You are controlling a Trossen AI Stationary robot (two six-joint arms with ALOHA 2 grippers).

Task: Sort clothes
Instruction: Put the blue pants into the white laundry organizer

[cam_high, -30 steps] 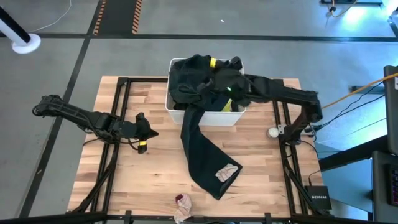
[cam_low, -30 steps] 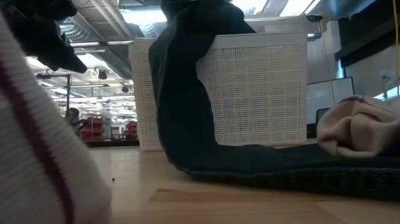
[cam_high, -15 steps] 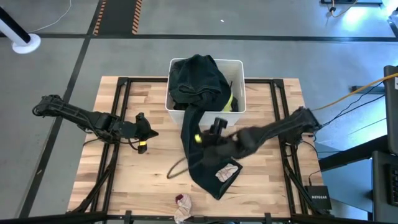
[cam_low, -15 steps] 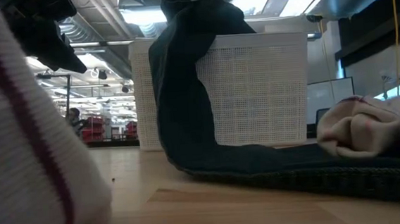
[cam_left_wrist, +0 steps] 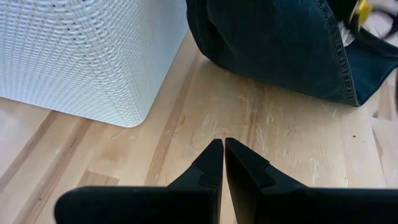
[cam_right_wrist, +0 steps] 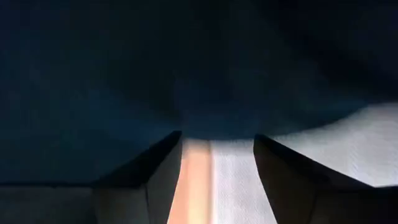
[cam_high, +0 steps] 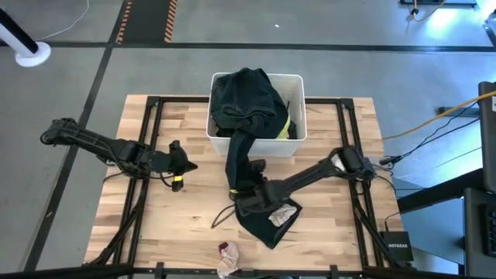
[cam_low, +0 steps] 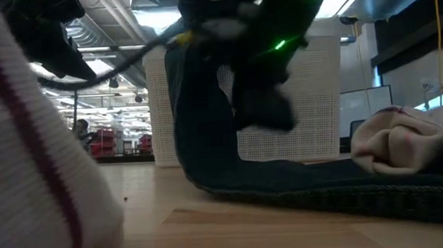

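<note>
Wooden surface [cam_high: 186, 225], grey floor around. Right gripper [cam_high: 242, 203] low over jeans [cam_high: 246, 178] mid-surface, fingers [cam_right_wrist: 152, 171] apart, nothing clamped. Jeans trail from white bin [cam_high: 296, 85] at far edge toward near edge. Beige piece [cam_high: 283, 215] on jeans just beside gripper. Striped piece [cam_high: 227, 254] at near edge. Left gripper [cam_left_wrist: 223, 146] together, idle near left edge.

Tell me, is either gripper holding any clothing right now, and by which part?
Nothing is held. The right gripper is open over the dark jeans hanging from the bin; the left gripper is shut and empty.
</note>
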